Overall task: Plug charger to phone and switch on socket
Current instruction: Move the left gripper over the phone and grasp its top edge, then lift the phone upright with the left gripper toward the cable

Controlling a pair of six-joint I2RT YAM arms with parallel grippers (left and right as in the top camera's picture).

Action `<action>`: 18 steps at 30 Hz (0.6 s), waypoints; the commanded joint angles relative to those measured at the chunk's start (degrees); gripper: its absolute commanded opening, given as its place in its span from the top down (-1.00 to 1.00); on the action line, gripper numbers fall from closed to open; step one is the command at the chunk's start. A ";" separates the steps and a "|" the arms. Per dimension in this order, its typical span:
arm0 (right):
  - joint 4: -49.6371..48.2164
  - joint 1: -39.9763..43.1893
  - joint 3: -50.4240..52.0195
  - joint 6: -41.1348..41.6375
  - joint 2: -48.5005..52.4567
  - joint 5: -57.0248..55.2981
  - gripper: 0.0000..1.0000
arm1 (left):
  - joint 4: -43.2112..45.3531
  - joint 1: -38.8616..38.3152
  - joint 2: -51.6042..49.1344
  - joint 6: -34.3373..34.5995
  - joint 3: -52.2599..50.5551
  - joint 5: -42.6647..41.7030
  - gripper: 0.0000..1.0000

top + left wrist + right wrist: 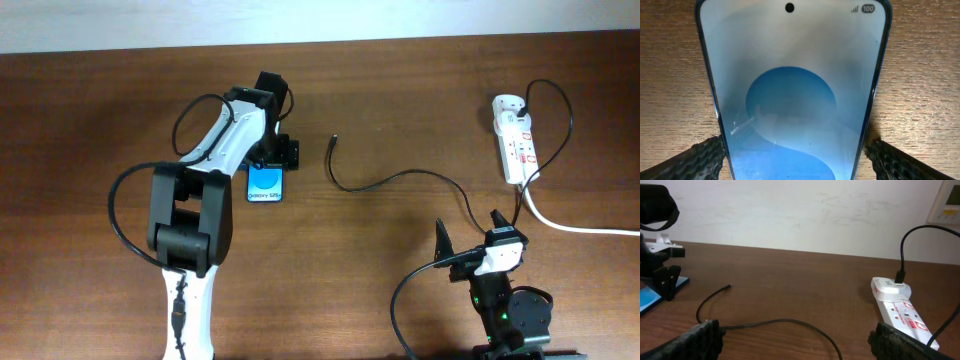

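Note:
The phone (268, 185) lies flat on the brown table with its blue screen up, and it fills the left wrist view (790, 90). My left gripper (272, 157) straddles its far end, with a finger against each long edge (792, 155). The charger (400, 177) is a thin black cable. Its free tip (333, 140) lies on the table right of the phone, apart from it. Its other end is plugged into the white socket (517, 140) at the far right. My right gripper (470, 232) is open and empty near the front edge, with the cable (790, 321) lying on the table beyond it.
A thick white cord (570, 225) runs from the socket off to the right edge. The socket (900, 310) and the cable's plug (900, 275) show at the right of the right wrist view. A pale wall stands behind the table.

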State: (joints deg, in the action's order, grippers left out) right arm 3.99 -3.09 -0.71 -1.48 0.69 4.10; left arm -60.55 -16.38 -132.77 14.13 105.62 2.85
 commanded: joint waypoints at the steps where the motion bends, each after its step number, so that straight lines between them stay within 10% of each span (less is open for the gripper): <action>1: 0.09 -0.33 0.39 0.39 -0.39 0.33 -0.97 | 0.26 1.07 -1.92 -0.94 -0.61 -0.26 -0.95; 12: 0.09 -0.33 0.39 0.39 -0.39 0.33 -0.97 | 0.04 1.16 -2.23 -0.90 -0.61 -0.31 -0.69; 18: 0.09 -0.33 0.39 0.39 -0.39 0.33 -0.96 | 3.02 1.16 -2.34 -0.46 -3.93 -3.72 -0.88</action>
State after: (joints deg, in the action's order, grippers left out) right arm 3.99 -3.09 -0.71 -1.45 0.69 4.10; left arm -59.37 -15.62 -132.92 13.50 105.12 1.48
